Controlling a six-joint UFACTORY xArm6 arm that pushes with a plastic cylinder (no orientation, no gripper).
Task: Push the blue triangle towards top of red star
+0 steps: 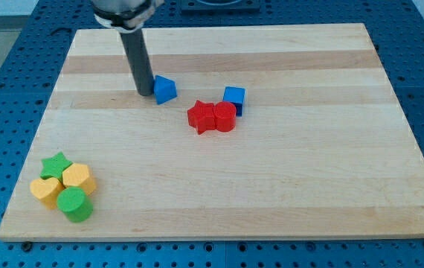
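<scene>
The blue triangle [165,89] lies on the wooden board, up and to the left of the red star [201,117]. My tip [145,93] stands just left of the blue triangle, touching or almost touching its left side. The red star sits near the board's middle, with a red cylinder [225,117] pressed against its right side. A blue cube [233,99] sits just above and right of the red cylinder.
A cluster sits at the board's bottom left: a green star [56,164], a yellow hexagon [78,178], a yellow heart [46,191] and a green cylinder [74,205]. The wooden board [286,186] lies on a blue perforated table.
</scene>
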